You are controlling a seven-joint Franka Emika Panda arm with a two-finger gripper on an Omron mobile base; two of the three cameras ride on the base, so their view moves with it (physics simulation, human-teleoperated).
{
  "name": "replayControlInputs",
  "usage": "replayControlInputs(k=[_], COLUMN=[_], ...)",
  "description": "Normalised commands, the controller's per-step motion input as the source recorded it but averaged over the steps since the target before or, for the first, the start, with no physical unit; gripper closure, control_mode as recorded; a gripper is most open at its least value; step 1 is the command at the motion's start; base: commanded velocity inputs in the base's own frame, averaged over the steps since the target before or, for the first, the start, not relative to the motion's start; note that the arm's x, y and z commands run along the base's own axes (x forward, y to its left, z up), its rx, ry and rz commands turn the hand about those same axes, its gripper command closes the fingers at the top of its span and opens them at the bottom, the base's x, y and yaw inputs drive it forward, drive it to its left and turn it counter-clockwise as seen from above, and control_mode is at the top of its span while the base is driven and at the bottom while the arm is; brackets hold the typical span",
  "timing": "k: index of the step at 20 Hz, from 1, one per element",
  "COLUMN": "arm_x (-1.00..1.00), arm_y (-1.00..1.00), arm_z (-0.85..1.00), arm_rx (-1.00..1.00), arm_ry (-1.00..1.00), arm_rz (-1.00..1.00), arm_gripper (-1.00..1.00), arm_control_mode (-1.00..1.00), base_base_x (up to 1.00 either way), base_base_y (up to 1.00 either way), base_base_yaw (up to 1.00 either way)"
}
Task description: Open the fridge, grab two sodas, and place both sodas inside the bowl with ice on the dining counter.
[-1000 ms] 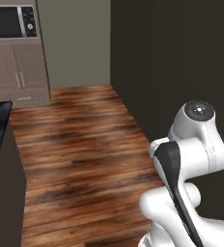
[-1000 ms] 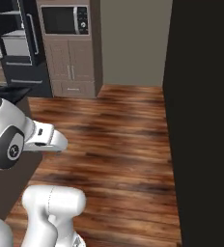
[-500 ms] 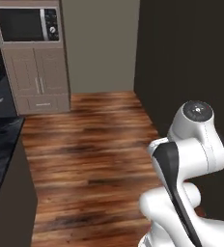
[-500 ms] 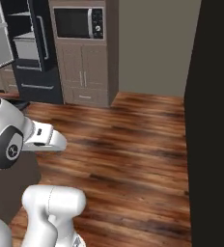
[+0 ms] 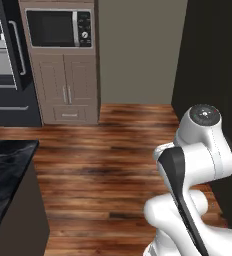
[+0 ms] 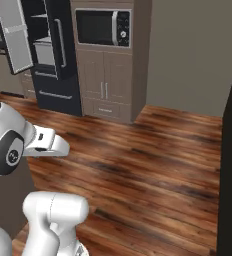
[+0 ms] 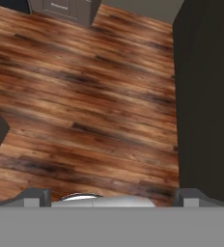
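Gripper wide apart, empty, pointing down at brown wood floor. Tall dark charcoal fridge, door open, well apart at far left; approach needed.

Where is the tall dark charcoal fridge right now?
The tall dark charcoal fridge stands upper left in the right base view, one door swung open, directly left of the brown wood cabinet holding the microwave.

wood floor (striped), dark wall

floor: brown wood planks | on it: fridge, wood cabinet, dining counter
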Motion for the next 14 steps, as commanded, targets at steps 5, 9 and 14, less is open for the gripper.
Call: replayControlInputs(k=[5, 9, 14], arm_x=[0.0, 0.0, 0.0], arm_y=[0.0, 0.0, 0.0], arm_z=[0.0, 0.0, 0.0], arm_rx=[0.0, 0.0, 0.0], arm_ry=[0.0, 0.0, 0.0], arm_rz=[0.0, 0.0, 0.0], arm_gripper=[-1.0, -1.0, -1.0], arm_control_mode=[1.0, 1.0, 1.0], base_base_x=[1.0, 1.0, 1.0], base_base_y=[-0.13, -0.18, -0.12], base_base_yaw=[0.34, 0.34, 0.37])
